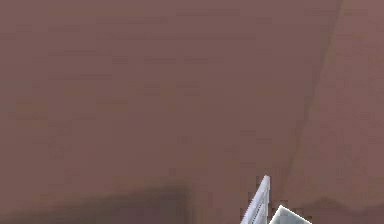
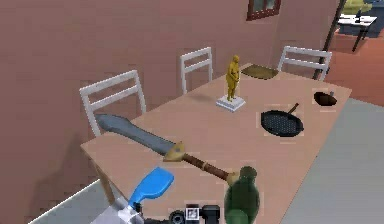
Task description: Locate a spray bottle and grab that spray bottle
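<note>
Arm side view shows you the jaws at the table [image 2: 200, 130] edge, a blue-and-white object [image 2: 152, 184] just beside them; whether they hold anything, you cannot tell.

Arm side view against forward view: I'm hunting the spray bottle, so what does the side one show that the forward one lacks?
Arm side view adds: a table bearing a blue thing, possibly the spray bottle, a green bottle, a long blade, a gold statue and a black pan. Forward view adds: a wall corner. Shared: brown wall, and perhaps a white chair, if the white slats belong to one.
</note>
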